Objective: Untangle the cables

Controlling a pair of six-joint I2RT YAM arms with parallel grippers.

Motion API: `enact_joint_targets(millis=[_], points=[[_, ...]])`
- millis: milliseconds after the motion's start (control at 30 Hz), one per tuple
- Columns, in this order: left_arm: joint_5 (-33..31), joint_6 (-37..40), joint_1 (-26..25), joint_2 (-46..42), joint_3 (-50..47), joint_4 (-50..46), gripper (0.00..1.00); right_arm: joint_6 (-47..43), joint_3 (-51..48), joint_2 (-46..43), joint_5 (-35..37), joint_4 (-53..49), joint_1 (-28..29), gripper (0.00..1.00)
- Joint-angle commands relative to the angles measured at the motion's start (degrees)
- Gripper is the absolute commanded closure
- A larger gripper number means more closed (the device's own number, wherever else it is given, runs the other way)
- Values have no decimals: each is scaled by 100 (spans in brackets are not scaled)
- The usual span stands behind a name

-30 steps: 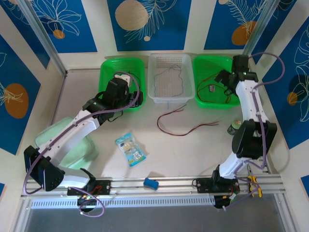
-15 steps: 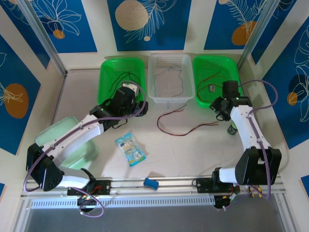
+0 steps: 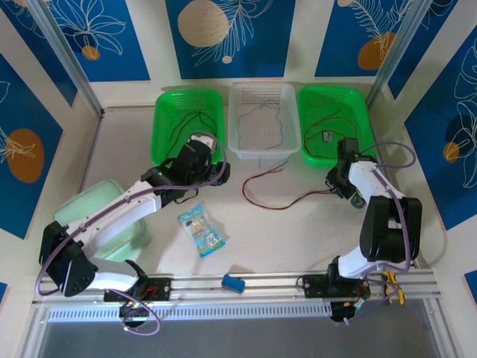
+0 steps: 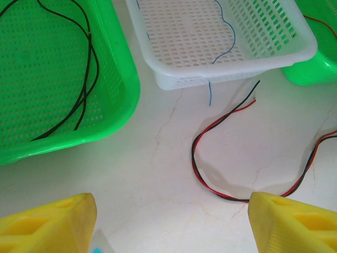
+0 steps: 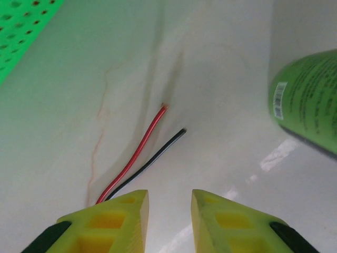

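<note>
Red and black insulation runs side by side in one cable pair (image 4: pixel 196 158) that lies loose on the pale counter (image 4: pixel 147 158). It curves through the middle of the overhead frame, in front of the white basket (image 4: pixel 237 71). One end of the pair points toward that basket. The other end lies at centre right, just ahead of the right fingers (image 5: pixel 138 221).

In the right wrist view the red tip and the black tip rest slightly apart on the counter, just above the yellow fingers. From there the pair runs toward the lower left and passes out of sight behind the finger on that side. These fingers stand close together with a narrow strip of bare counter between them, and they clasp nothing. A green can (image 5: pixel 308 105) sits at the right edge of that view, near the fingers.

The left fingers (image 4: pixel 52 224) are spread wide and released, with nothing between them. They hover over the counter left of centre in the overhead frame, facing the baskets.

Black cables (image 4: pixel 92 68) lie in the green basket (image 4: pixel 129 79) at upper left. A thin blue cable (image 4: pixel 231 31) lies in the white basket at upper centre, with one end hanging over its near rim. Further thin cables (image 3: pixel 322 125), reddish and dark, lie in a second green basket (image 3: pixel 350 101) at upper right.

A snack packet (image 3: pixel 201 231) lies on the counter below centre. A pale green tray (image 3: pixel 112 224) sits at the left, partly under the left arm. A small blue object (image 3: pixel 233 282) rests on the rail at the bottom.
</note>
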Motion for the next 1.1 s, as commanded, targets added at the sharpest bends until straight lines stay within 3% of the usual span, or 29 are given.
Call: enact_joint_targets(millis=[0, 533, 1067], points=[[-12, -55, -56, -150, -31, 79, 24, 152, -6, 164, 124, 146, -51, 72], [-17, -6, -63, -176, 80, -82, 24, 338, 161, 749, 141, 233, -205, 76], [-91, 34, -64, -234, 114, -198, 24, 631, 288, 735, 36, 153, 122, 77]])
